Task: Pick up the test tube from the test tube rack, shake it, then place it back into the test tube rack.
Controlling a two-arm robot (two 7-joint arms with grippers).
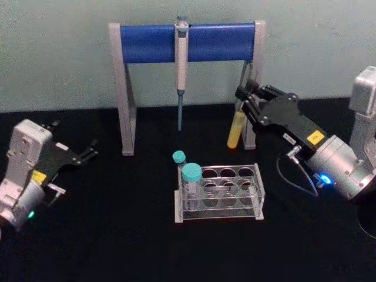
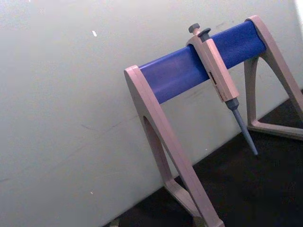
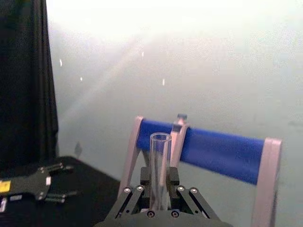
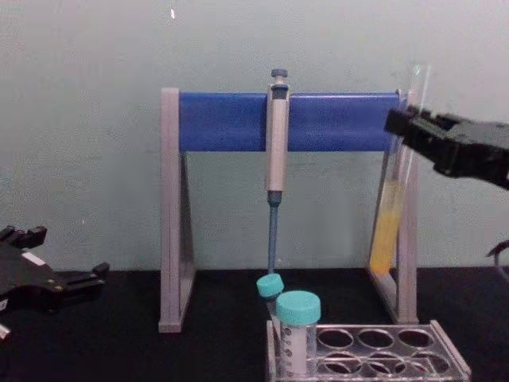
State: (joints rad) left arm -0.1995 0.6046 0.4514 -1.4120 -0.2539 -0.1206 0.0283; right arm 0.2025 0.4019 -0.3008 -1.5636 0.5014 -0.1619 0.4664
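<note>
The test tube [image 1: 236,128] hangs in the air, clear of the test tube rack [image 1: 259,189] and at about 1 o'clock from it in the head view. The right gripper [image 1: 246,100] holds it, both fingers pressed against the glass above the liquid. The tube is thin, clear, round glass with an open mouth and opaque yellow liquid in its lower part. In the chest view it leans slightly, its mouth tipped toward 1 o'clock. Its bare upper glass is faint against the pale wall there.

The tube lies across the right leg of the pipette stand [image 1: 154,42] in both the head and chest views. Whether they touch cannot be told. In the right wrist view the tube's rim stands up between the black linkages, and the liquid is hidden below the gripper body.

The rack is low, clear plastic with rows of round holes. Two teal-capped tubes [image 1: 191,181] stand in its end at 9 o'clock. The chest view cuts off its lower edge.

At 12 o'clock from the rack stands the stand, with grey legs and a smooth blue crossbar. A grey pipette [image 1: 181,64] hangs from the bar, tip down.

The left gripper [image 1: 75,136] sits at 9 o'clock, well apart from the rack, above the matte black table [image 1: 117,235], its fingers spread and holding nothing.
</note>
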